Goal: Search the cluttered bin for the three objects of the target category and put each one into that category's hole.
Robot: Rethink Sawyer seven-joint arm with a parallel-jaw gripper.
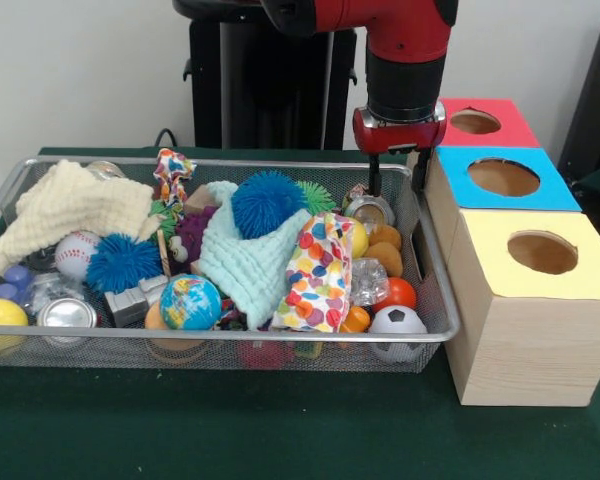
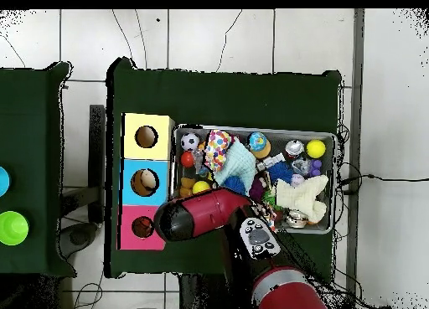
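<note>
robot lab: pedestal arm (image 1: 400,40), test table (image 1: 280,430)

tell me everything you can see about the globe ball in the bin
The globe ball is a small round ball printed as a world map, blue seas with green, yellow and orange land, and looks glossy. It sits near the front wall of the wire mesh bin, beside a light teal knit cloth and below a spiky blue ball. The gripper is nowhere near it.

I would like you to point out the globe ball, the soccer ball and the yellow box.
globe ball (image 1: 190,302): front view, on its blue middle.
soccer ball (image 1: 397,322): front view, on its white top.
yellow box (image 1: 500,240): front view, on its yellow top, beside the hole.
</note>
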